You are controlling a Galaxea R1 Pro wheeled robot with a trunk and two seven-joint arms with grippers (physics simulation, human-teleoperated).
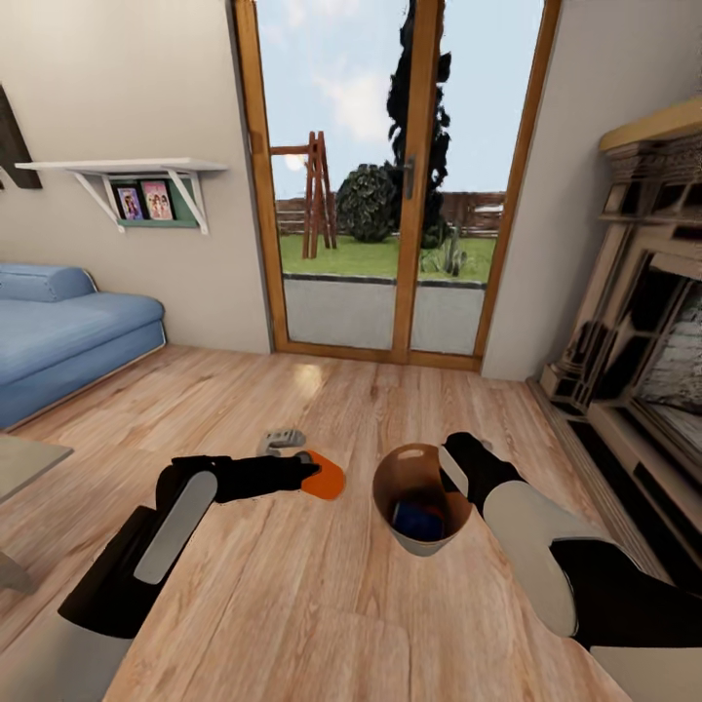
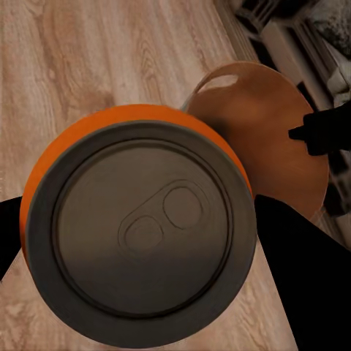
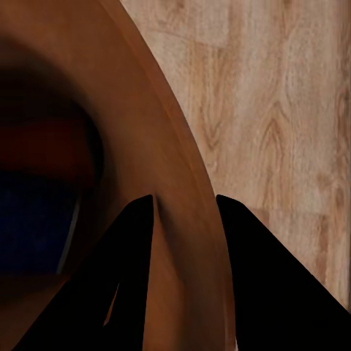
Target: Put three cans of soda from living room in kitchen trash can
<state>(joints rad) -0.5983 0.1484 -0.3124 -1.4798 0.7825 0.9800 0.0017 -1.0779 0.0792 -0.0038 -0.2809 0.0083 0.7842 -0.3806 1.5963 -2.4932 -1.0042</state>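
Currently your left gripper [image 1: 310, 474] clamps the orange can [image 1: 326, 475] left of the bucket [image 1: 414, 538], whose rim your right gripper [image 3: 184, 208] pinches; releasing early risks a floor drop.

An orange can [image 1: 327, 475] with a dull silver-grey top is clamped between the black fingers [image 1: 278, 474] of the left gripper [image 1: 304, 472]. Beside it, a bucket [image 1: 426, 542], light grey outside and glossy brown inside, is pinched at the rim by the black right gripper [image 3: 184, 219], with a blue can [image 1: 417, 520] seen inside. Warm orange-brown wood grain is shown on the floor [image 1: 322, 595] beneath both.

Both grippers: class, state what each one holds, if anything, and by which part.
Left gripper: the orange soda can, by its sides. Right gripper: the grey, brown-lined bucket, its fingers astride the rim.
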